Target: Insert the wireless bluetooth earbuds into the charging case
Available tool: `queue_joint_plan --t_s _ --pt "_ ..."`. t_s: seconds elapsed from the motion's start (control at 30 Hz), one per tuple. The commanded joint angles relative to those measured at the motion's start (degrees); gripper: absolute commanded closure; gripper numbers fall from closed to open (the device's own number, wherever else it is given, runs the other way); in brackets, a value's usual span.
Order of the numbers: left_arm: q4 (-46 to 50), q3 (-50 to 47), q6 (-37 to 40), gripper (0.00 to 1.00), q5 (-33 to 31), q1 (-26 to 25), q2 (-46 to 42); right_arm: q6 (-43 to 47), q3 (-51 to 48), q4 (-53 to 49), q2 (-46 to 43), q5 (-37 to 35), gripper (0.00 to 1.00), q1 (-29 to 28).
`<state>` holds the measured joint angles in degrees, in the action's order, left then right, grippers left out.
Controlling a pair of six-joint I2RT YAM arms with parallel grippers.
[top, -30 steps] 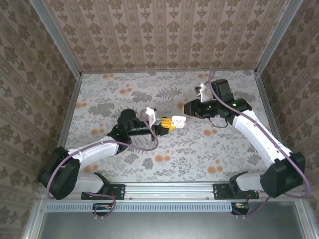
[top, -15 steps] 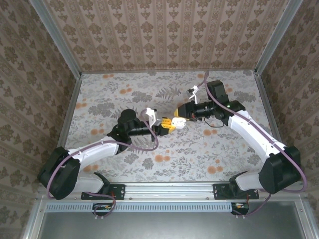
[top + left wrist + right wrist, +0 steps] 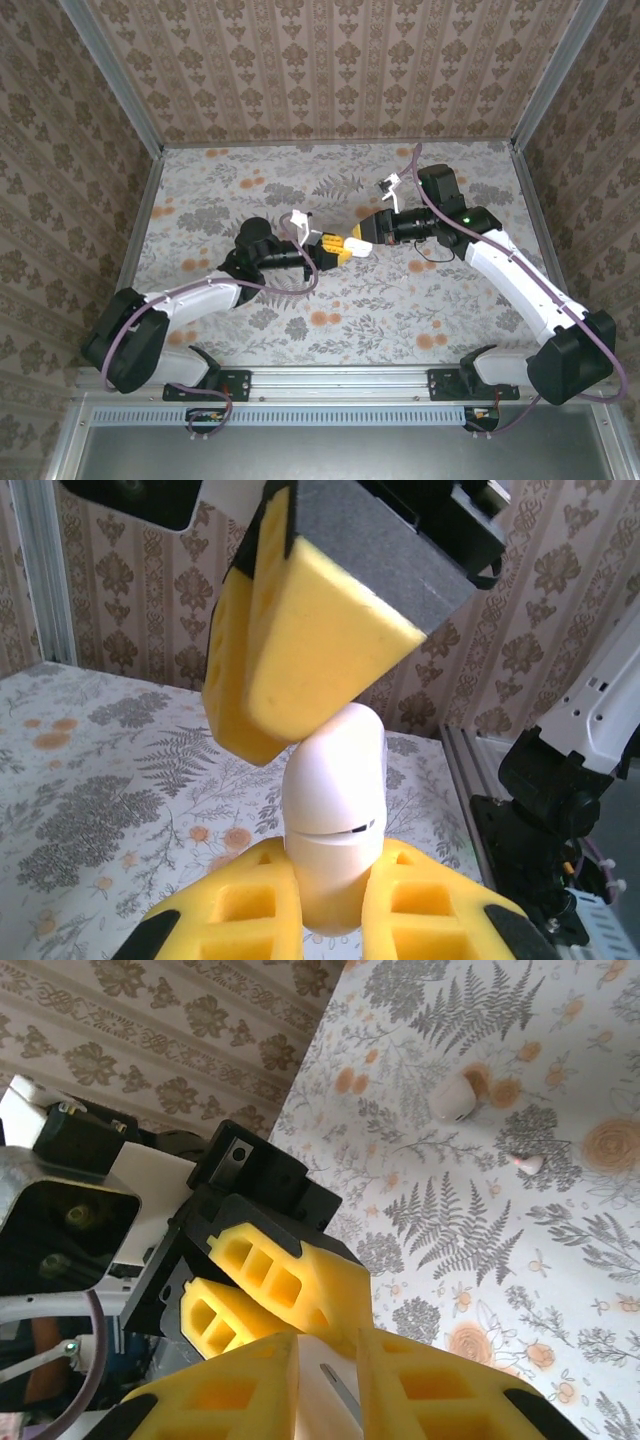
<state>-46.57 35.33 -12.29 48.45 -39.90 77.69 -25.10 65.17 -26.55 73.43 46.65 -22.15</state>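
Low in its wrist camera's frame, the left gripper (image 3: 335,885) pinches the lower half of the white charging case (image 3: 335,780) between two yellow fingers, the case standing upright with the flower-patterned table (image 3: 90,770) behind it. The right gripper (image 3: 328,1355) meets it from the opposite side. At the bottom of the right wrist view the case's white shell fills the gap between that gripper's yellow jaws, which are still partly open. In the left wrist view one of those fingers (image 3: 300,650) bears on the case's rounded top from the upper left. Seen from overhead, the two grippers join near the middle of the frame with the case between them. On the table, in the upper right of the right wrist view, lie a white rounded lump (image 3: 452,1097) and, just below and right of it, one tiny white earbud (image 3: 527,1162). The two are near each other but apart, and both are well clear of the case.
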Motion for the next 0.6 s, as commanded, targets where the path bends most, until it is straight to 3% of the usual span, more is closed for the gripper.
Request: queue_joint_plan --t_s 0.0,0.27,0.57 --pt "-4.1 3.1 -9.5 1.00 -4.0 2.7 1.4 2.1 -1.0 -4.4 -1.8 0.3 0.78 -1.0" --pt "-4.4 6.6 -18.8 1.00 -3.1 4.0 4.3 3.7 -2.0 -4.4 -2.2 -4.8 0.81 -1.7" --pt "-6.2 9.1 -25.6 1.00 -3.5 3.9 6.8 5.7 -2.7 -4.7 -1.5 -12.4 0.85 -6.4"
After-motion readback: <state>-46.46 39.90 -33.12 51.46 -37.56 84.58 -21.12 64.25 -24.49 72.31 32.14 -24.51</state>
